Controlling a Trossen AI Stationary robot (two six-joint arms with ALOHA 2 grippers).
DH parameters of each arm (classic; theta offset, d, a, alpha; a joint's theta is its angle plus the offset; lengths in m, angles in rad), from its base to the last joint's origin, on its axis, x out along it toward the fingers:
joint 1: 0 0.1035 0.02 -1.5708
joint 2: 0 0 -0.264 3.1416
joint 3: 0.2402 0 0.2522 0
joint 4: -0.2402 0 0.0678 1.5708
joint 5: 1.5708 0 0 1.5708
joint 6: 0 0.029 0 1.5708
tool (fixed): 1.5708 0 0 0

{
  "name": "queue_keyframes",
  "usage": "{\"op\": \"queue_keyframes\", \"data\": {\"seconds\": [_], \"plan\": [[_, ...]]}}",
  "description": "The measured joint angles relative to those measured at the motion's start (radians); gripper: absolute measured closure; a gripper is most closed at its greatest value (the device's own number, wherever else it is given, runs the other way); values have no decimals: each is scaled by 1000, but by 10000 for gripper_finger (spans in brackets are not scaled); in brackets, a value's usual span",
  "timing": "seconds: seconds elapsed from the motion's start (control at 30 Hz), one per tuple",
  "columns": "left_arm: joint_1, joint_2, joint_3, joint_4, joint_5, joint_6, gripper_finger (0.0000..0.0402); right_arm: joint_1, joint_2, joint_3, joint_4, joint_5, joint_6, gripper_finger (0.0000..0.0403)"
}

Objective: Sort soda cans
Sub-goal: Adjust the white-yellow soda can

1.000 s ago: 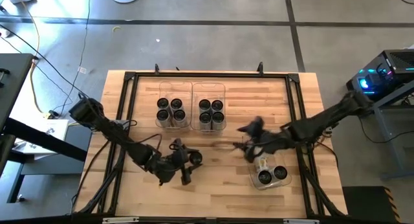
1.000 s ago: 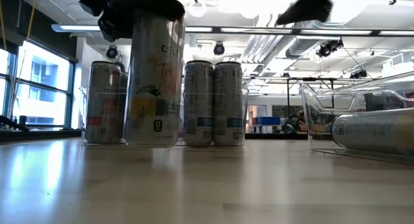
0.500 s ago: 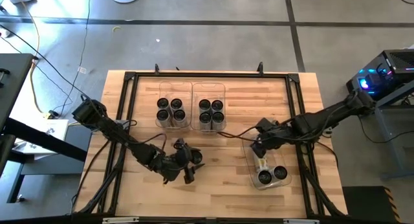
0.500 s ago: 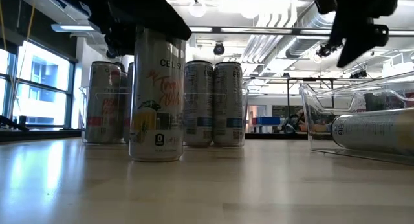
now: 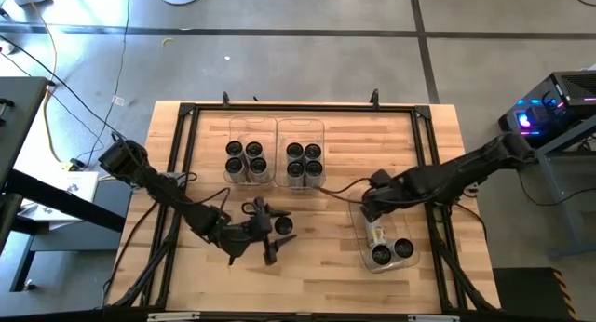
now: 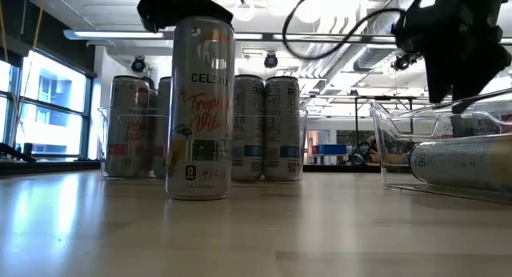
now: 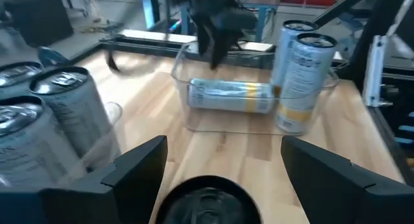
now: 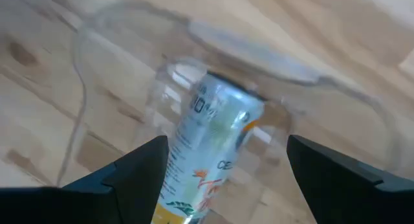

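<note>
Two arms work over one wooden bench (image 5: 307,266). Eight upright soda cans stand in two clear bins toward 12 o'clock: four in the left bin (image 5: 250,153) and four in the right bin (image 5: 303,154). A third bin (image 5: 365,231), toward 4 o'clock, holds two upright cans (image 5: 392,253) and one lying can (image 5: 375,233). A single can (image 5: 283,226) stands alone on the bare wood toward 6 o'clock.

The left gripper (image 5: 264,231) sits at this lone can with its fingers (image 7: 139,166) spread apart to either side of the dark top, not clamped on it. The right gripper (image 5: 370,210) hovers over the 12 o'clock end of the third bin, fingers (image 8: 139,166) apart and empty, the lying can directly beneath them.

Likely failure modes, judged from this arrangement:
- A sideways withdrawal of the left gripper could clip the rim of the tall, narrow lone can and tip it, letting it roll across the bench.
- A descent by the right gripper could strike the thin bin wall and shove the bin, disturbing the two upright cans.
- A grasp on the lying can's rounded side could let it roll or squirt out of the fingers.
</note>
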Motion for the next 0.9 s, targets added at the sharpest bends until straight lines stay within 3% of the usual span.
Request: {"op": "queue_keyframes", "data": {"seconds": [0.27,0.9], "plan": [[0,0,0,0,-14,33,103,0,155,0,3,-41,15,94],[-6,0,0,-2,-14,69,103,-72,315,1,102,-69,-57,94]]}}
